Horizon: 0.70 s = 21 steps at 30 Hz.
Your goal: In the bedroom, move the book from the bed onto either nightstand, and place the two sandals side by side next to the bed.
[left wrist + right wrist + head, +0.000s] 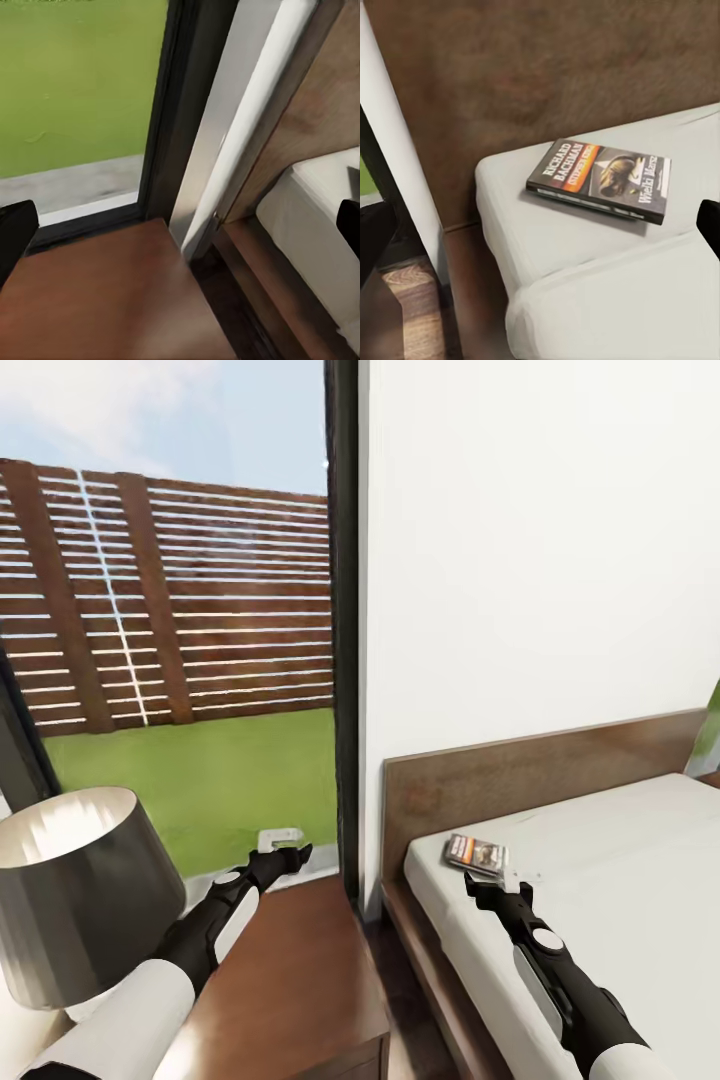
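Two robot arms with white upper sleeves and black forearms reach forward from the bottom of the head view. Beyond them stands a white wall (540, 540), and to its left a tall dark-framed window (345, 610) looks out on green grass (200, 770) and a slatted brown fence (170, 610).

At the right lies the bed (600, 880), a low dark-brown frame and headboard with a plain off-white mattress. At the lower left sits the nightstand (290, 980), its glossy brown top a bare surface between window and bed. A grey lamp shade (80, 890) stands at the far left, close to the camera.

The left pincer (285, 848) hovers over the far edge of the nightstand, near the window, with its fingers spread and nothing between them. In the left wrist view its dark fingertips (15, 232) sit at opposite edges of the picture, well apart.

The right pincer (495, 880) hangs over the mattress corner nearest the headboard, just short of the book (476, 854). Its fingers are released; in the right wrist view they show far apart, with the book (601, 178) lying flat on the mattress between and beyond them, untouched. The book has a dark cover with an orange band and white lettering.
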{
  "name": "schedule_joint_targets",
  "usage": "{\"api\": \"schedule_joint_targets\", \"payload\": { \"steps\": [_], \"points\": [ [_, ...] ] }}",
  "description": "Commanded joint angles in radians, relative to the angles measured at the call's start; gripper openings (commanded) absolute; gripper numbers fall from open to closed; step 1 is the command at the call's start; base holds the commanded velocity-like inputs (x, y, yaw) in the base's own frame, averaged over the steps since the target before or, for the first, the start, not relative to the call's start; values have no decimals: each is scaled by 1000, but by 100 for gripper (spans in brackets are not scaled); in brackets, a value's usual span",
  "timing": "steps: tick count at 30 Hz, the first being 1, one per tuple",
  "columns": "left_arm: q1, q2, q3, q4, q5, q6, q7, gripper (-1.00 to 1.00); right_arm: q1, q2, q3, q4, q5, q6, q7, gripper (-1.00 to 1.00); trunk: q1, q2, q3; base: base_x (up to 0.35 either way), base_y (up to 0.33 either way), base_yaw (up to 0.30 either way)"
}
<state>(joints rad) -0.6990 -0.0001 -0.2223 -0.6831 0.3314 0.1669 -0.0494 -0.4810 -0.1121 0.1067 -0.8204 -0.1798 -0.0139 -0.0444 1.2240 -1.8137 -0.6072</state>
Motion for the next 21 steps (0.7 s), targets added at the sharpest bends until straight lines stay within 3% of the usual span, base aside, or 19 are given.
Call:
{"api": "schedule_joint_targets", "payload": {
  "steps": [1, 6, 12, 15, 19, 20, 21],
  "points": [
    [0, 0, 0, -1, 6, 5, -1, 100, -1, -1, 5, 0, -10, -1, -5, 100, 0, 0, -1, 297, 0, 0],
    [0, 1, 0, -1, 6, 4, -1, 100, -1, -1, 5, 0, -10, -1, -5, 100, 0, 0, -1, 224, 0, 0],
    [0, 1, 0, -1, 12, 3, -1, 100, -1, -2, 4, -2, -10, 2, -8, 100, 0, 0, -1, 47, 0, 0],
    [0, 1, 0, -1, 13, 4, -1, 100, -1, -5, 3, -23, -10, 9, -8, 100, 12, -21, -10, 4, 0, 0],
    [0, 0, 0, -6, 11, 7, 0, 100, -1, -30, 3, -78, -14, 37, -6, 100, 27, -49, -23, 1, 0, 0],
    [0, -1, 0, -14, 9, 10, 0, 100, -1, -62, 3, -139, -17, 115, -4, 100, 31, -56, -26, 0, 0, 0],
    [0, -2, -1, -16, 8, 11, 0, 100, -2, -72, 2, -164, -19, 149, -4, 100, 35, -63, -29, 0, 0, 0]
  ]
}}
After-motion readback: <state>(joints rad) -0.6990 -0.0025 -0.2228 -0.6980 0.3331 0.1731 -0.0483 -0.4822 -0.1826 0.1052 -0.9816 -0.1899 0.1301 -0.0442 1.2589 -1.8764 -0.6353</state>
